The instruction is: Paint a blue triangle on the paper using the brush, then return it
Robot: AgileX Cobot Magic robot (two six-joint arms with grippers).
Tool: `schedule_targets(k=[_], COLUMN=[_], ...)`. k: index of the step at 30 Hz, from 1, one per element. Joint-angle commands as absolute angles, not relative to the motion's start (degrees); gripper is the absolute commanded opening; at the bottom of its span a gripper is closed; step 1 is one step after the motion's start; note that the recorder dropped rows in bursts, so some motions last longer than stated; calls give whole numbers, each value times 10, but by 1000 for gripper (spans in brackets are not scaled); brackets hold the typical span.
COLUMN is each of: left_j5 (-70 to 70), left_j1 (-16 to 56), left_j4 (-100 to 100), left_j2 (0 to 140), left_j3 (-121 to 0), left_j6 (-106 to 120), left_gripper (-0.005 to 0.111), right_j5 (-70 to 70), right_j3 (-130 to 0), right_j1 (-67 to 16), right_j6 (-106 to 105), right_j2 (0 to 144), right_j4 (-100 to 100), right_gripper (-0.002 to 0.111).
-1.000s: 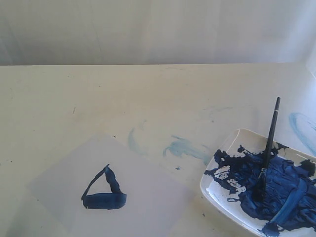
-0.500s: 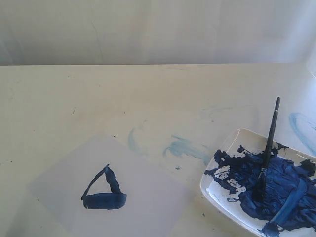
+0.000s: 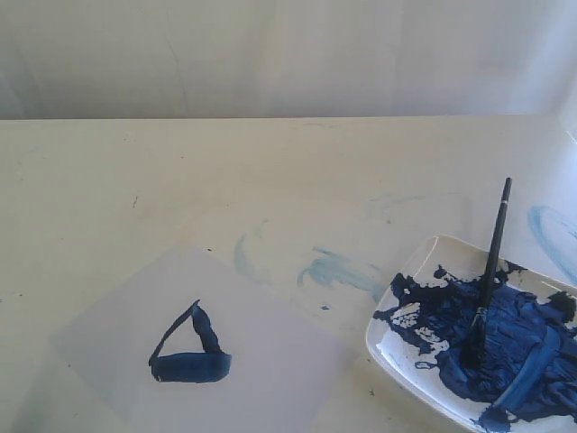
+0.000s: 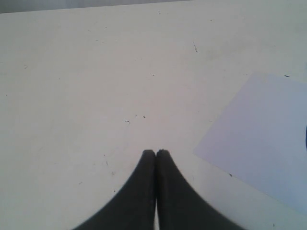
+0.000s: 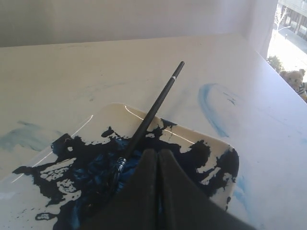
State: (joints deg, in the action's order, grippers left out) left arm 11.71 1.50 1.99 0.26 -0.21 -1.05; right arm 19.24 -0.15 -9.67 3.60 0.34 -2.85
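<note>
Paper (image 3: pixel 270 361) w/ blue triangle (image 3: pixel 191 365), brush (image 3: pixel 491 262) apart

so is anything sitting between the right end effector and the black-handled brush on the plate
Nothing visible does. The right end effector, jaws shut, points at the thin black-handled paintbrush, which leans tip-down in the blue-smeared white square plate; only blue paint lies between them.

Your exterior view looks down at a slant across the table (image 3: pixel 270 180) toward the back wall (image 3: pixel 270 54). It shares the paper (image 3: pixel 270 370) with your left wrist view, which looks closer in past the left gripper (image 4: pixel 156 152), and the plate (image 3: pixel 388 350) with your right wrist view, close above it behind the right gripper (image 5: pixel 154 151)
</note>
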Motion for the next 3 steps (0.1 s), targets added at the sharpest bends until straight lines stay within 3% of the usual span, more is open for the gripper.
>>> schedule_targets(k=[1,3], left_j5=[116,116], left_j1=[13,13], left_j4=[21,21], left_j2=[0,0], left_j3=[0,0], left_j6=[-13,-13], left_gripper=[0,0], right_j5=[192,192], right_j3=[0,0], right_j1=[-99,-99], right_j6=[32,32], right_j2=[0,0], right_j4=[-29,-29], right_gripper=[0,0])
